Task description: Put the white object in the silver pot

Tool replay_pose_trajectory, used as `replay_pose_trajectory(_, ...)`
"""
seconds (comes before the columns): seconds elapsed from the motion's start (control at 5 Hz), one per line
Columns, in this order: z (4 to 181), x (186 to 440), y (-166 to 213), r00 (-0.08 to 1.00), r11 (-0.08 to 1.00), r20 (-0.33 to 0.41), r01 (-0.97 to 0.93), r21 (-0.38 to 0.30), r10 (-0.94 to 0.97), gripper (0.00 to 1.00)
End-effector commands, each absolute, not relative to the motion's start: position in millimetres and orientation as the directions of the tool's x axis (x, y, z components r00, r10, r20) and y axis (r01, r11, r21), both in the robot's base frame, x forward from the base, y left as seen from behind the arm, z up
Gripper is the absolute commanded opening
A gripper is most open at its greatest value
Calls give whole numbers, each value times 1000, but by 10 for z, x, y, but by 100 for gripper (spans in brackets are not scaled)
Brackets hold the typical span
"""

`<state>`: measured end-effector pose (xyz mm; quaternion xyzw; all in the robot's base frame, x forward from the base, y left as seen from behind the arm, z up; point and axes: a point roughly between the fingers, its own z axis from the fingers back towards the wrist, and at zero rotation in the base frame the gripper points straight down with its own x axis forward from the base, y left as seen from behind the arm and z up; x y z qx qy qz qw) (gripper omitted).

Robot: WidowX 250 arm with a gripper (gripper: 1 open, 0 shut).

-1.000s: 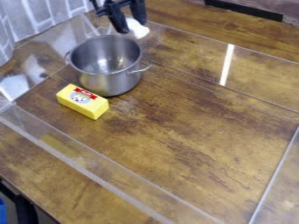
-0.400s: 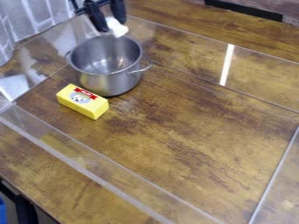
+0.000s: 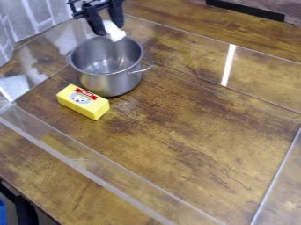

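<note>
The silver pot (image 3: 106, 66) stands at the upper left of the wooden table, round and shiny, with small side handles. Over its far rim hangs my gripper (image 3: 101, 19), dark and pointing steeply down at the top edge of the view. Its fingers are shut on the white object (image 3: 114, 32), whose pale end pokes out below them just above the pot's back edge. The rest of the white object is hidden by the fingers.
A yellow block with a red label (image 3: 83, 102) lies just in front of the pot. A clear plastic barrier (image 3: 70, 154) runs around the work area. A tiled wall (image 3: 35, 13) rises at the far left.
My gripper has carried the white object leftward, from beyond the pot's right rim to above its far rim. The pot and yellow block have stayed put.
</note>
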<state>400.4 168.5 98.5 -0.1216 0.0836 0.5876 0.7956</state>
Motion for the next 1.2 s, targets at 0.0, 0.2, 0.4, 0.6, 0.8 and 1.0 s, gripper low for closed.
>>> replay_pose_trajectory(0.0,1184,3942,1788,288,265,-229,-956,-126,930,100)
replay_pose_trajectory(0.2,1154,3933,1795,289,269,-217,-956,-117,932,100)
replay_pose_trajectory(0.4,1211,3896,1767,316,299,-205,-948,-112,926,100)
replay_pose_trajectory(0.6,1289,3855,1722,351,336,-189,-936,-106,917,100)
replay_pose_trajectory(0.8,1398,3816,1673,380,365,-181,-925,-108,907,100)
replay_pose_trajectory(1.0,1502,3772,1610,412,398,-176,-911,-108,894,100)
